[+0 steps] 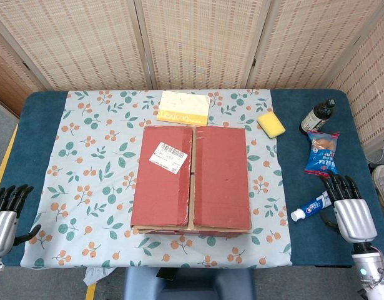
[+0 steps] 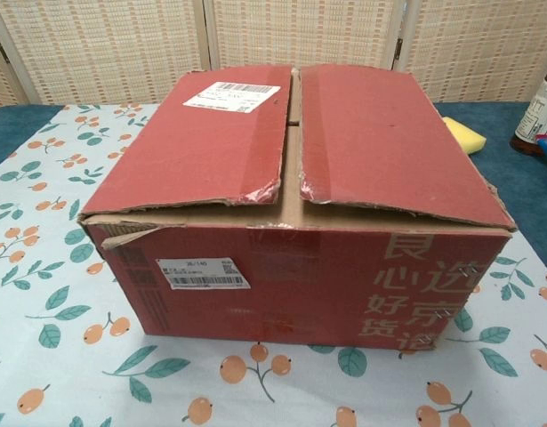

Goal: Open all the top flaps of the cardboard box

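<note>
Left hand [image 1: 5, 215] and right hand [image 1: 351, 209] both empty, fingers spread, flanking the cardboard box [image 1: 190, 178]. Flaps [image 2: 197, 133] closed; no step started. Next: reach inward, lift at centre seam.

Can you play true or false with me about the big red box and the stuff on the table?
1. The red box has both top flaps lying shut. True.
2. The left hand is holding a flap. False: it rests at the table edge, apart from the box, holding nothing.
3. A yellow sponge lies behind the box, to its right. True.
4. The toothpaste tube sits on top of the box. False: it lies on the blue cloth by the right hand.
5. A white label is stuck on the left flap. True.
</note>
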